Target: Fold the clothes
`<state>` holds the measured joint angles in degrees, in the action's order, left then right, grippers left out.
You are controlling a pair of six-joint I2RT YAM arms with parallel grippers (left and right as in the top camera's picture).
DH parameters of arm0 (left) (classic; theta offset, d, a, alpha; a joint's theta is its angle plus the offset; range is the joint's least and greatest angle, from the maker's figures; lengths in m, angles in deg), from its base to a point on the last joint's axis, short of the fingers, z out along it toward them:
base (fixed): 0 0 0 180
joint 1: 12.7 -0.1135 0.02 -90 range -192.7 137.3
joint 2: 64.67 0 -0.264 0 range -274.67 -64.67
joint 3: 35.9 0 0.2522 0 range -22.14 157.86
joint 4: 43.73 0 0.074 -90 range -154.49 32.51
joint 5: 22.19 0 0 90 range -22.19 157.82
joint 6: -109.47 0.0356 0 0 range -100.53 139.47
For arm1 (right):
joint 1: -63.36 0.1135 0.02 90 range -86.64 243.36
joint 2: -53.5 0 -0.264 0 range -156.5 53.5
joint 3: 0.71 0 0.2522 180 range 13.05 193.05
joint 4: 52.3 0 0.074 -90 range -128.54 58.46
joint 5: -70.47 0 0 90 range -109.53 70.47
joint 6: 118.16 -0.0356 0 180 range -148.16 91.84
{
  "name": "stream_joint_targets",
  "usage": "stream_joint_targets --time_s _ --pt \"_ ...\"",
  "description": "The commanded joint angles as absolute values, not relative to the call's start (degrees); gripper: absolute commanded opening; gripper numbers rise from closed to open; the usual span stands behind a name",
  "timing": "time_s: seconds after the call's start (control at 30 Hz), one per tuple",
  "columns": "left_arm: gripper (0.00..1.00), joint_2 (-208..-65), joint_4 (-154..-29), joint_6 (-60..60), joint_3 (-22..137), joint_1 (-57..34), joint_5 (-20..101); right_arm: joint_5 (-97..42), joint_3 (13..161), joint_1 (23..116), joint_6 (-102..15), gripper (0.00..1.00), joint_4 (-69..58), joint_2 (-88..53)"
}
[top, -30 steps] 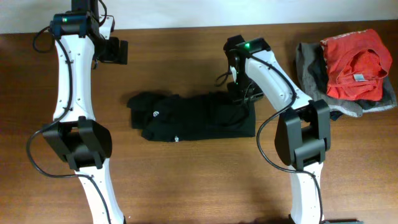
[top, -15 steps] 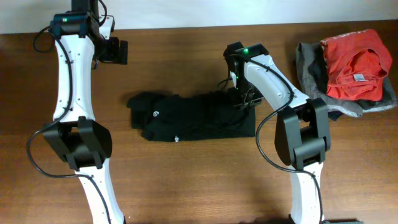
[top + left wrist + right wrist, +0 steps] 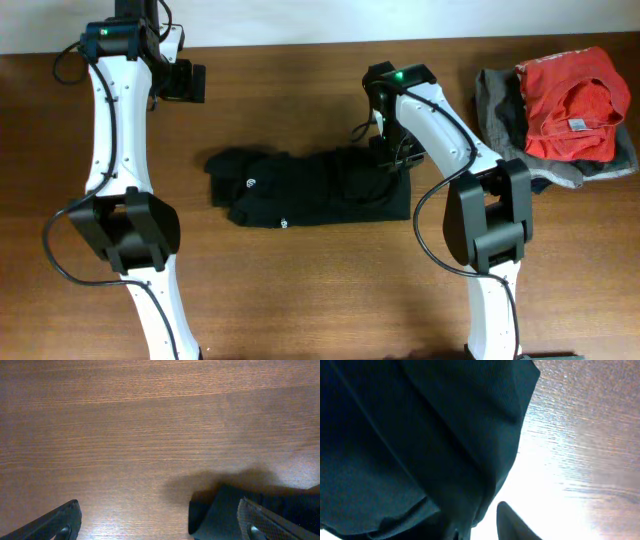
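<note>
The hardest thing to read is the right gripper (image 3: 388, 152). From above it is mostly tucked under its own arm, at the far right edge of the clothes (image 3: 310, 188). In its wrist view, dark cloth fills nearly the whole left side, blurred and very close. Only one dark finger (image 3: 512, 521) pokes up at the bottom edge, just beside a hanging fold. The other finger is lost behind the fabric, so I cannot tell whether the jaws are pinching the cloth or merely standing against it.

The clothes lie in a long black bundle across the middle of the table (image 3: 300, 290), with two small white logos showing toward the left end (the rest is too dark to make out any folds). A red garment (image 3: 570, 105) is heaped on a grey garment (image 3: 497, 108) at the far right corner, well apart from the black one.

The left gripper (image 3: 185, 82) hangs near the far edge, apart from the clothes, its fingers (image 3: 62, 521) spread wide with nothing between them. Its camera catches only a corner of black cloth at lower right. Both arms reach away from the near side. The right one bends at the elbow and doubles back over the garment's edge.
</note>
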<state>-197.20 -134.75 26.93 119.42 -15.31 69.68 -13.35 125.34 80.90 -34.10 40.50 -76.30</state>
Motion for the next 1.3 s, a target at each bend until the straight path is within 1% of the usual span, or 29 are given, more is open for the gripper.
stream_joint_targets --time_s 0.0,0.13,0.27,0.4,0.53,0.73,1.03,1.27 --pt "0.99 -196.2 -134.6 26.2 120.2 -15.5 68.8 -13.3 126.4 80.6 -34.7 0.22 40.4 -74.4" --pt "0.99 -196.2 -134.6 26.2 120.2 -15.5 68.8 -13.5 126.4 80.6 -34.7 0.18 40.4 -74.4" --pt "0.99 -196.2 -134.6 26.2 120.2 -15.5 68.8 -13.5 126.4 80.6 -34.7 0.04 40.3 -74.4" --pt "0.99 -196.2 -134.6 26.2 120.2 -15.5 68.8 -14.6 127.0 80.6 -34.7 0.04 40.1 -74.3" --pt "0.99 -196.2 -134.4 26.2 120.2 -15.5 68.8 -18.0 130.7 81.0 -34.7 0.04 41.3 -74.1" --pt "0.99 -196.2 -134.3 26.2 120.2 -15.5 68.8 -19.3 137.9 85.4 -34.7 0.04 41.5 -74.1" --pt "0.99 -196.2 -134.2 26.2 120.2 -15.5 68.8 -19.3 138.0 93.9 -37.0 0.04 36.4 -75.3" --pt "0.99 -196.2 -134.2 26.2 120.2 -15.5 68.8 -19.3 137.7 96.2 -38.2 0.04 34.5 -76.9"
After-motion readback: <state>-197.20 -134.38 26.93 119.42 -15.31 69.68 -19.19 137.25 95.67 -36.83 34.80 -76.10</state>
